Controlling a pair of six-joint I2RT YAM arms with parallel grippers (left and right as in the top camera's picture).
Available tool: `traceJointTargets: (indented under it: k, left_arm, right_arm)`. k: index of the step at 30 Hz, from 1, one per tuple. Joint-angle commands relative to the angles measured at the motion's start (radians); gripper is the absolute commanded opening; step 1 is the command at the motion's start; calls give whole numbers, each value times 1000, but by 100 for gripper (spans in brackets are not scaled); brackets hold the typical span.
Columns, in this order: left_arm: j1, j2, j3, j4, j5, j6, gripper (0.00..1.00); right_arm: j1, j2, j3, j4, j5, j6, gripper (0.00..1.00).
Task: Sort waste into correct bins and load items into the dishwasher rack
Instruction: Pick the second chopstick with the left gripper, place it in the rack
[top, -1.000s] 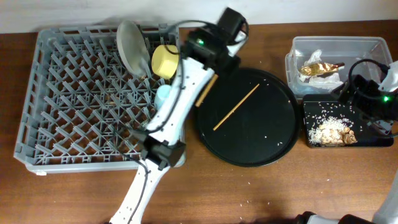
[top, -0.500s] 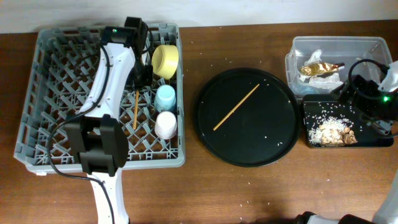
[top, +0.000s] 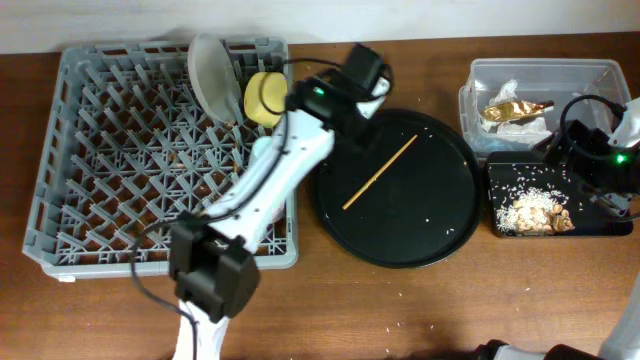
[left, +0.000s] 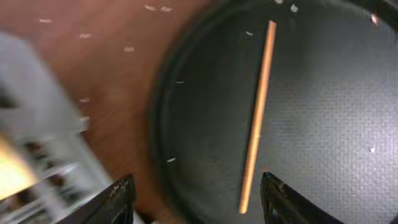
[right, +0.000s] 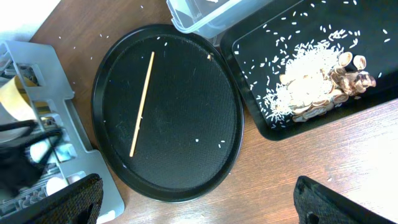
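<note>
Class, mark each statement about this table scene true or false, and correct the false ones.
1. One chopstick lies on the round black tray. True.
2. The yellow bowl sits on that tray. False: it stands in the dishwasher rack.
3. Rice and food scraps lie in the black rectangular tray. True.
4. The left gripper is shut on the chopstick. False: it is open, holding nothing.
</note>
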Motion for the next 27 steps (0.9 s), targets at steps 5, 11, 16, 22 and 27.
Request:
traceJointTargets:
  k: [5,11,16,22,27]
  left_arm:
    - [-68,257,-24,51,72,80,63]
    - [-72,352,-26,66,135,-12,54]
    - [-74,364,-26,65,142,-14,1]
    - [-75,362,217,-182,55,-13,0]
    - [-20,362,663,-570,32,-64,0]
  right_arm:
    - [0,-10,2,0,8,-10,98]
    - [0,-10,2,0,8,-10,98]
    - [0,-10,2,0,8,-10,98]
    - [0,-10,2,0,8,-10,98]
    - [0,-10,2,0,8,-10,98]
